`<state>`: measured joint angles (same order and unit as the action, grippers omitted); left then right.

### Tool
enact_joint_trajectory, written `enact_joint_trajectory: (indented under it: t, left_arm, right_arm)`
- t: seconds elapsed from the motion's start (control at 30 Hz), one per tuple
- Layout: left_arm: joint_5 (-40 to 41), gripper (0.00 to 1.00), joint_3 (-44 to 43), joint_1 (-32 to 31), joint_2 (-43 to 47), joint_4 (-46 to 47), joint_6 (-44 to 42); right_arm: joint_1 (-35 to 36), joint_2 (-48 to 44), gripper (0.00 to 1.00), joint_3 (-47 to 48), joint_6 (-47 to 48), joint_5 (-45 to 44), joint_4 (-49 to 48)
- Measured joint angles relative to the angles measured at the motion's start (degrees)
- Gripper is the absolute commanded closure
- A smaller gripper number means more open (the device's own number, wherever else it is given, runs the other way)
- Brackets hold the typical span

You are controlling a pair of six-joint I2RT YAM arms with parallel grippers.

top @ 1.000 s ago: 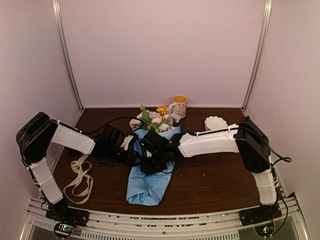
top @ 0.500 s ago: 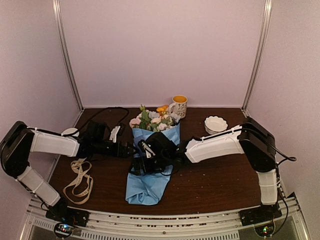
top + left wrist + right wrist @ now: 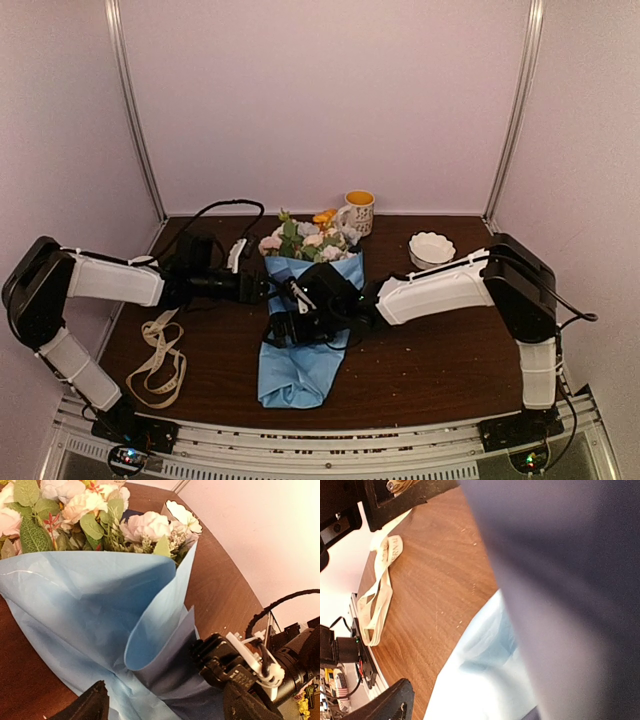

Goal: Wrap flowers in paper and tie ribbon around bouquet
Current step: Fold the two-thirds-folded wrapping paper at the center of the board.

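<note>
Top view: the bouquet [image 3: 297,365] lies on the worktop [image 3: 430,350]. The left claw [image 3: 262,288], open, sits at its left edge, the right claw [image 3: 288,322] at its middle, and the ribbon [image 3: 160,360] well to its left.
Left wrist: spread fingers [image 3: 95,702] flank the bouquet's paper [image 3: 85,605].
Right wrist: claw open, one finger [image 3: 387,705] visible beside that paper.

The flowers [image 3: 75,510] fill the upper left of the frame, white and pale pink blooms among green leaves, rising out of the light blue paper [image 3: 85,605], which curls round them in a cone and overlaps itself at centre (the inner fold looks darker). Along the bottom edge the left gripper [image 3: 165,706] shows two dark fingertips set wide apart, paper between them. At lower right sits the right gripper [image 3: 222,662], black with white parts, a black cable [image 3: 280,605] arching above it. Brown table [image 3: 220,590] runs toward the pale wall [image 3: 260,530] at upper right.
</note>
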<state>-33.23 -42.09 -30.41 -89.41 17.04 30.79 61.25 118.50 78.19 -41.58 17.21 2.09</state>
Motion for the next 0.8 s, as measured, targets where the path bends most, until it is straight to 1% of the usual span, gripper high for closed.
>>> enact_joint_trajectory:
  t: [0.17,0.23,0.33,0.37,0.53,0.57,0.6,0.7,0.8]
  left_arm:
    - [-1.97,0.18,-1.51,0.17,-3.23,2.29,0.07]
    - [-2.27,0.23,-1.16,0.42,-3.61,4.42,0.76]
    - [-2.19,0.39,0.48,1.79,-4.22,8.61,2.89]
    - [-2.14,0.42,0.76,2.51,-4.87,9.60,3.41]
    - [-2.16,0.43,0.90,3.65,-7.58,13.05,4.28]
    - [-2.21,0.43,0.87,3.69,-8.24,13.81,4.31]
    - [-2.36,0.41,0.90,3.76,-8.96,14.51,4.37]
    - [-2.99,0.28,0.87,3.89,-10.67,16.13,4.68]
    - [-5.35,0.20,0.81,3.98,-12.33,19.69,6.01]
  right_arm:
    - [-0.55,-0.83,0.01,-2.49,-1.29,-0.26,-3.06]
    - [-0.52,-1.97,0.01,-4.52,-1.20,-0.42,-4.98]
    - [-0.24,-2.84,0.02,-5.40,-0.09,0.04,-6.88]
    - [0.09,-3.04,0.02,-5.40,0.33,0.33,-7.69]
    - [1.05,-3.34,0.03,-5.40,1.07,1.60,-10.54]
    - [1.09,-3.34,0.03,-5.40,1.11,1.73,-10.71]
    - [1.09,-3.34,0.03,-5.40,1.11,1.86,-10.82]
    - [1.09,-3.34,0.04,-5.40,1.18,1.90,-10.71]
    - [1.03,-3.34,0.04,-5.38,1.25,1.90,-10.49]
